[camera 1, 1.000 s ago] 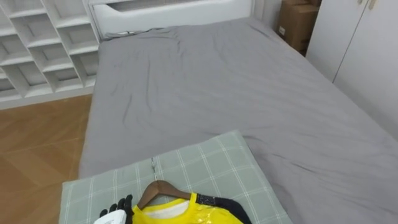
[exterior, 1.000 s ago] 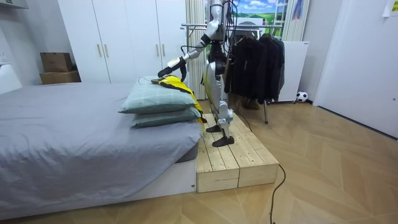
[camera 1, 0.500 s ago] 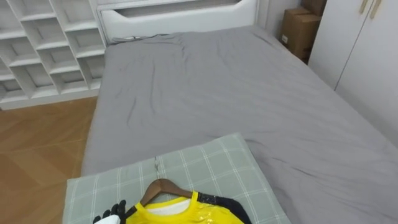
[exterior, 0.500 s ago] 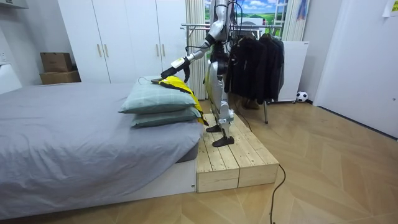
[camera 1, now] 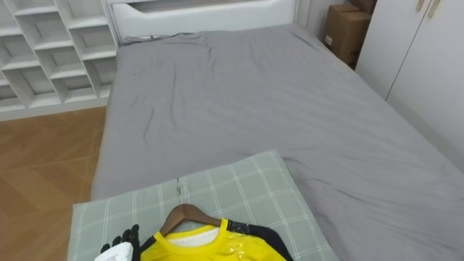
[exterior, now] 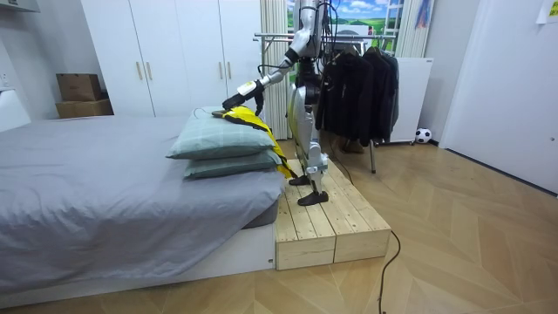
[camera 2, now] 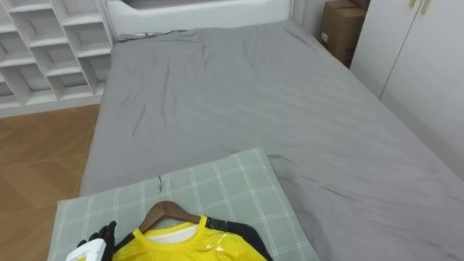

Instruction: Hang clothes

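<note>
A yellow shirt (camera 1: pixel 210 248) with dark trim lies on a wooden hanger (camera 1: pixel 185 214), on top of a green checked pillow (camera 1: pixel 239 188) at the near end of the bed. My left hand (camera 1: pixel 122 241) shows at the bottom left, just left of the hanger's shoulder, open with its dark fingers straight and pointing up, apart from the wood. In the room view I stand on a wooden platform (exterior: pixel 331 218) beside the bed, my left hand (exterior: pixel 237 94) held out over the shirt (exterior: pixel 260 129) and the stacked pillows (exterior: pixel 214 135).
The grey bed (camera 1: pixel 254 109) stretches ahead. White cubby shelves (camera 1: pixel 51 51) stand at the far left, white wardrobe doors (camera 1: pixel 428 58) and a cardboard box (camera 1: pixel 344 29) at the right. A clothes rack (exterior: pixel 366 78) with dark garments stands behind me.
My left hand has drifted slightly left and lower beside the hanger. The whole eye view swayed a little. Shirt and hanger lie as before.
</note>
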`<state>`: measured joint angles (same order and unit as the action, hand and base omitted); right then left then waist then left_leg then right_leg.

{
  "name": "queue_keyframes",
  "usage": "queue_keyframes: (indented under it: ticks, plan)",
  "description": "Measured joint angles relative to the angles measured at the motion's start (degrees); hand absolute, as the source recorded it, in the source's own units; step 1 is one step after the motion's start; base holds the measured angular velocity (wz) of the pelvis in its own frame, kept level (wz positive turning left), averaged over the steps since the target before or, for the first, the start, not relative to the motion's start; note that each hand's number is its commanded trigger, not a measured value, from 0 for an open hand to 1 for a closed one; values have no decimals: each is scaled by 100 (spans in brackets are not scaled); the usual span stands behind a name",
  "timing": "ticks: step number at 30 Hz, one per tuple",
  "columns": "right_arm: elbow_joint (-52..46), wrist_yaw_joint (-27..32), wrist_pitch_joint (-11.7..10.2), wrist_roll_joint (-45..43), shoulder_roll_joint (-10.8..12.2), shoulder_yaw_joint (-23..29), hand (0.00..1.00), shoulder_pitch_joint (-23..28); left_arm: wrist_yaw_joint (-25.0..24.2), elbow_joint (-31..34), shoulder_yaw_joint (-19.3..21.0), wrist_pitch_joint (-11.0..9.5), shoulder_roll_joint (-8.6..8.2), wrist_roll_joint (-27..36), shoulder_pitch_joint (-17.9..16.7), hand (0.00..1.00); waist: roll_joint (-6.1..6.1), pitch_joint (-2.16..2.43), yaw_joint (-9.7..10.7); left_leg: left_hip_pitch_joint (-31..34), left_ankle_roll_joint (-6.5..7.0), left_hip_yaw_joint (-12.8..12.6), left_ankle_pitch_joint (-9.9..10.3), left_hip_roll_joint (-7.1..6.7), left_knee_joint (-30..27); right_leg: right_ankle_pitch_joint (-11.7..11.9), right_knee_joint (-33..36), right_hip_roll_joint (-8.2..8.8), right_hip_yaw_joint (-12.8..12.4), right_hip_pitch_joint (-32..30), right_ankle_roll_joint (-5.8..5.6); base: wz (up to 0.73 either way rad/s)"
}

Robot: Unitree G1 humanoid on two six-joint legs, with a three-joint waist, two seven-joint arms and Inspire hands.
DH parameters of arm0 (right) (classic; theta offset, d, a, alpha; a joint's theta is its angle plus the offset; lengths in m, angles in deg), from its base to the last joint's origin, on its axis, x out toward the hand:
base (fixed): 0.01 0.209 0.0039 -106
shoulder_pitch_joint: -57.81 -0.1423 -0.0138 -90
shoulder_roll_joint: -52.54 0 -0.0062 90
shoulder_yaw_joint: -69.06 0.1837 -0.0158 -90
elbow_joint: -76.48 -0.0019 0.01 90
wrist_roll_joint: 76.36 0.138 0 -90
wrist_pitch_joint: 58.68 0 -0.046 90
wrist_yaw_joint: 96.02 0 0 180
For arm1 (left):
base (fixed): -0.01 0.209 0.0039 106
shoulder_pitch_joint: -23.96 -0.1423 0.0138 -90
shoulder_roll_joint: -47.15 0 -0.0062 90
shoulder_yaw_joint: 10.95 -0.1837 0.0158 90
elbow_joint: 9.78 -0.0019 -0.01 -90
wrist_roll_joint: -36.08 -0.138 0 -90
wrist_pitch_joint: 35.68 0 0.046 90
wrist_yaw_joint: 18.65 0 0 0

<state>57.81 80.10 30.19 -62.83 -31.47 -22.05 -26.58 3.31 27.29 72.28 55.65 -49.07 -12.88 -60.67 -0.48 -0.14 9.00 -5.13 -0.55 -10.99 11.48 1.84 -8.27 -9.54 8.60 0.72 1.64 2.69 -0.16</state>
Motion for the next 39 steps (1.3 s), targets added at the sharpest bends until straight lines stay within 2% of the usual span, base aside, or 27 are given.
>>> queue_keyframes:
  ticks: [3,7,10,13,20,27,31,39]
  plan:
    - [0,-4,-2,-11,-1,-10,0,-44,0,-15,2,-1,0,0,110,0,1,3,-1,102,0,3,0,2,-17,4,19,0,-4,-112,6,0]
    - [22,-48,-2,-40,8,-16,0,-163,0,-140,36,-28,17,75,423,0,36,-10,5,296,2,4,-1,19,-57,19,114,-6,1,-311,14,0]
    - [28,-46,-2,-89,19,-18,0,-201,1,-382,153,-141,15,223,684,0,63,-19,-5,388,2,-4,-1,36,-93,37,121,-15,0,-383,29,-1]
    - [43,-46,-7,-106,21,-45,0,-230,0,-534,211,-148,9,220,825,0,83,-31,20,436,1,1,-2,47,-112,43,122,-22,0,-437,37,-1]
    - [245,-32,-21,-18,20,-180,0,-471,23,-776,221,-216,2,222,1306,0,85,-38,3,596,1,-11,-2,53,-129,78,146,-24,-1,-598,41,0]
    - [250,-43,-23,-22,16,-276,0,-559,210,-1089,225,-289,16,235,1497,0,125,-67,6,758,11,-74,-9,57,-129,84,212,-18,-2,-805,38,-3]
    - [409,-48,-23,-37,21,-277,0,-673,230,-1156,281,-319,37,516,1531,0,167,-86,16,924,26,-83,-21,57,-133,108,232,-19,-10,-991,43,0]
    - [669,-39,0,-71,40,-434,0,-1004,224,-1454,341,-321,60,852,1831,0,259,-108,13,1054,45,-80,-35,56,-133,120,326,-16,-17,-1174,44,0]
